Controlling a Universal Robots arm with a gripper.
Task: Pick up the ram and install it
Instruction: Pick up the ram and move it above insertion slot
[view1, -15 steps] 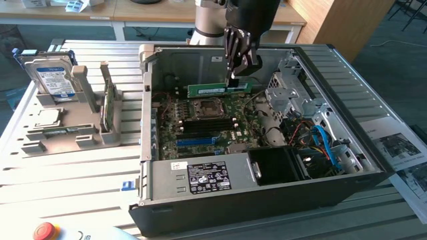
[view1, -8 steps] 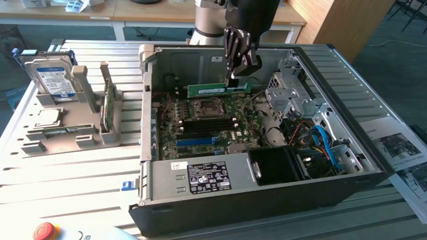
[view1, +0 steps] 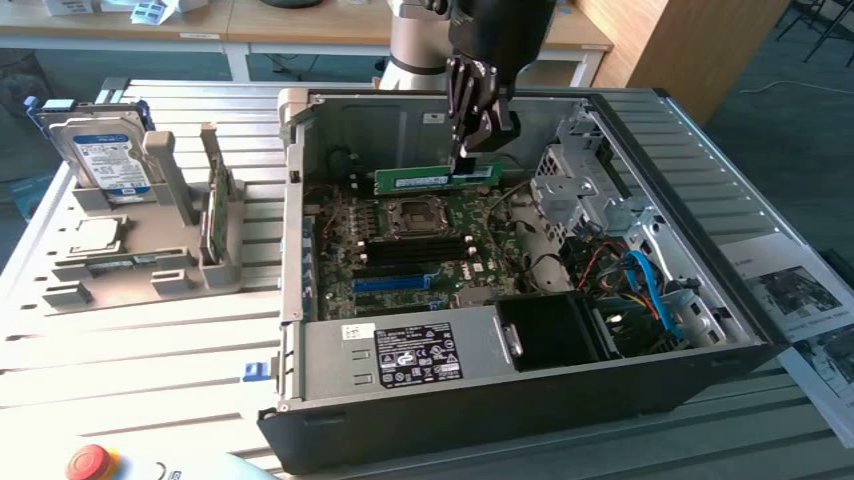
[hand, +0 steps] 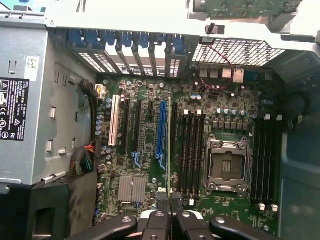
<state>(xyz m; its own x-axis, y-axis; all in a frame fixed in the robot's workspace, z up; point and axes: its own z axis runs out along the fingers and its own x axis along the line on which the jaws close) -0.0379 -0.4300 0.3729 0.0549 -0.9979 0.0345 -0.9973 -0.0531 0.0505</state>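
Hanging inside the open computer case (view1: 747, 330), the ram (view1: 430, 180) is pinched off-centre by the jaws, which are nearly closed on the thin board and grip it between its middle and the end towards the exterior view's right. It stands on edge with its long axis level, running left to right across the exterior view, sticker face to the camera, and it looks to be held above the motherboard (view1: 400, 250). From the wrist, the ram (hand: 170, 145) shows edge-on as a thin green line reaching away from the jaws. It runs parallel to the slots, between the blue slot (hand: 161, 135) and the bank of black memory slots (hand: 192, 150). The processor socket (hand: 226, 165) lies just past that bank. There is open room between the far end and the case wall on the exterior view's left, while the metal drive cage (view1: 587, 190) stands near the jaws on the right. Out on the worktop (view1: 134, 340), the hard drive (view1: 107, 155) stands well apart.
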